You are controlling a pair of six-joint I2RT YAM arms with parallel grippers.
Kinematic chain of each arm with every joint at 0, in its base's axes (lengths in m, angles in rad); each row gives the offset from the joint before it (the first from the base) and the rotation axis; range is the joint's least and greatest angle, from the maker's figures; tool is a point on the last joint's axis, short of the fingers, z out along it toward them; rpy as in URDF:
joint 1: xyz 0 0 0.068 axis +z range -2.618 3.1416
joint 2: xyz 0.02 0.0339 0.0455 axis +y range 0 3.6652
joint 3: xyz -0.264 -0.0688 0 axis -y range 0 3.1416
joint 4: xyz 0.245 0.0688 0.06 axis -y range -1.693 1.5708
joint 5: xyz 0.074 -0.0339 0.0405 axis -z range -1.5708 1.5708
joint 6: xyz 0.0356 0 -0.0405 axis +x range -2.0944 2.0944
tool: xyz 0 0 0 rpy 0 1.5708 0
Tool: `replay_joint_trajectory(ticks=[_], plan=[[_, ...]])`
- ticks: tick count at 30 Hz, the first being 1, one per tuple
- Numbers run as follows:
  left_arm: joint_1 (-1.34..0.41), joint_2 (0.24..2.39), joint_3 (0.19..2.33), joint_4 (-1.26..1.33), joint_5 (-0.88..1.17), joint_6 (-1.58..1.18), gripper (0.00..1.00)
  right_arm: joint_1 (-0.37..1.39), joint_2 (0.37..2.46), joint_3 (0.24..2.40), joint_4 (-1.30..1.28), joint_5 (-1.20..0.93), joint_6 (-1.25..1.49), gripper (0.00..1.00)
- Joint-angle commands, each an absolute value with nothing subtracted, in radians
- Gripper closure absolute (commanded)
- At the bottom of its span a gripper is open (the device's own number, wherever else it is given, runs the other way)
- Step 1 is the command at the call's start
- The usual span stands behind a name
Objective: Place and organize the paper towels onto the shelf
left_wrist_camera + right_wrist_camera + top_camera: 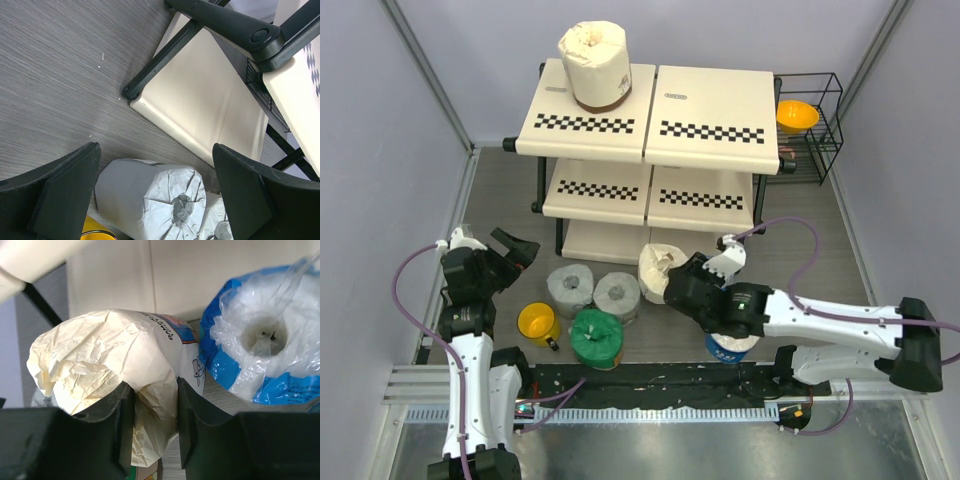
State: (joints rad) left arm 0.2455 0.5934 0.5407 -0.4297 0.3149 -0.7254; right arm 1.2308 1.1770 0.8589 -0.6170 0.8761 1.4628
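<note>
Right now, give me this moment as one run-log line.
right claw: shut on cream roll wrapper | left claw: open near grey roll | shelf top: second cream roll standing

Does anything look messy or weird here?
Yes. The cream roll pinched in the right hand has a badly crumpled wrapper. A yellow mug sits beside the green roll, though it isn't a paper towel.
</note>
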Motion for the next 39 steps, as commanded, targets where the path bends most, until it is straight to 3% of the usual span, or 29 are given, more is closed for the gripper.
replay_joint_trajectory(ticks=[1,7,15,19,31,39], plan=[[0.252,0.588,0.545,-0.397,0.331,-0.724,0.00,1.238,1.042,0.896,-0.552,0.908,1.244,0.80],[0.252,0.584,0.543,-0.399,0.328,-0.724,0.00,1.238,0.934,0.916,-0.359,0.650,0.849,0.78],[0.250,0.588,0.546,-0.399,0.330,-0.723,0.00,1.249,1.003,1.098,-0.282,0.367,0.646,0.78],[0.252,0.591,0.545,-0.402,0.328,-0.723,0.00,1.253,1.057,1.185,-0.250,0.423,0.548,0.75],[0.252,0.594,0.545,-0.400,0.330,-0.724,0.00,1.250,1.264,1.774,-0.273,0.652,0.258,0.75],[0.252,0.592,0.543,-0.400,0.330,-0.723,0.00,1.233,1.302,1.934,-0.201,0.836,0.081,0.73]])
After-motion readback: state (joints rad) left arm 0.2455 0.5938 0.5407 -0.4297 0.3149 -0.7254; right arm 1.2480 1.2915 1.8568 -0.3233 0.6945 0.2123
